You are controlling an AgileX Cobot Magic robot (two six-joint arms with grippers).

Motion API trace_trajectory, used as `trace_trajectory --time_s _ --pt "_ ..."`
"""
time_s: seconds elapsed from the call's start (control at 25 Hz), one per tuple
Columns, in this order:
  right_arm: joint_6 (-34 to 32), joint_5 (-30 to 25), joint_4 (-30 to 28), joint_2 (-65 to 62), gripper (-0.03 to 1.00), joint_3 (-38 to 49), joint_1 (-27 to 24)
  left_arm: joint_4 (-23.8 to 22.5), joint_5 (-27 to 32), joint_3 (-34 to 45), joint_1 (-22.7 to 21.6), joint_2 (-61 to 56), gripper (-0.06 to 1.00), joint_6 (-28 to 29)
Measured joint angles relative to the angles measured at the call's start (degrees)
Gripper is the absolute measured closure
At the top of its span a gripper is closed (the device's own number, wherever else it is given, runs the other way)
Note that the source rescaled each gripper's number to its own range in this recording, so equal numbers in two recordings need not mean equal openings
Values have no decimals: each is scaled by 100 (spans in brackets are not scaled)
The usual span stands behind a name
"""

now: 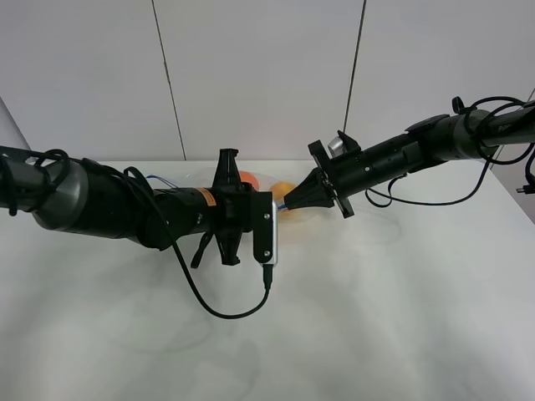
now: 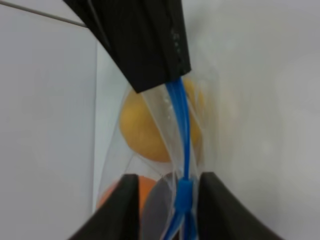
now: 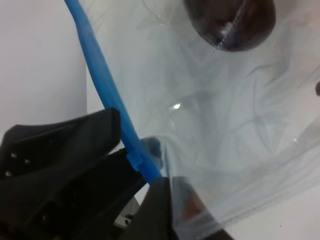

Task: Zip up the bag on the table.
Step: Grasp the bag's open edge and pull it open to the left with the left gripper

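Observation:
The clear bag (image 1: 282, 190) lies at the back middle of the white table (image 1: 376, 317), mostly hidden by both arms. Orange and yellow produce show through it. In the left wrist view the blue seal strip (image 2: 181, 135) runs between my two grippers. My left gripper (image 2: 167, 182) has its jaws apart on either side of the strip, over yellow (image 2: 145, 130), orange and dark purple produce. My right gripper (image 2: 165, 80) is shut on the strip's far end. In the right wrist view it (image 3: 150, 175) pinches the strip (image 3: 100, 75), with the crinkly bag (image 3: 215, 115) beyond.
A black cable (image 1: 219, 311) loops down from the left arm (image 1: 125, 205) over the table. The right arm (image 1: 401, 154) comes in from the right. A panelled wall (image 1: 259, 75) stands right behind the bag.

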State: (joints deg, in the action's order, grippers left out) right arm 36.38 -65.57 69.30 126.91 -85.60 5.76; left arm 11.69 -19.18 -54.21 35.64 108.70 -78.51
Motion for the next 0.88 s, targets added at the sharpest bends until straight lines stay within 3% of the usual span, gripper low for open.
trace_trajectory --time_s 0.08,0.16,0.64,0.88 --pt "0 5 0 0 97 0 0 0 26 0 0 0 86 0" --pt "-5 5 5 0 97 -7 0 -4 48 0 0 0 93 5" --pt "-16 9 5 0 97 -18 0 -4 48 0 0 0 94 5" --pt "-21 51 109 0 97 -18 5 -117 19 13 -285 0 94 -110"
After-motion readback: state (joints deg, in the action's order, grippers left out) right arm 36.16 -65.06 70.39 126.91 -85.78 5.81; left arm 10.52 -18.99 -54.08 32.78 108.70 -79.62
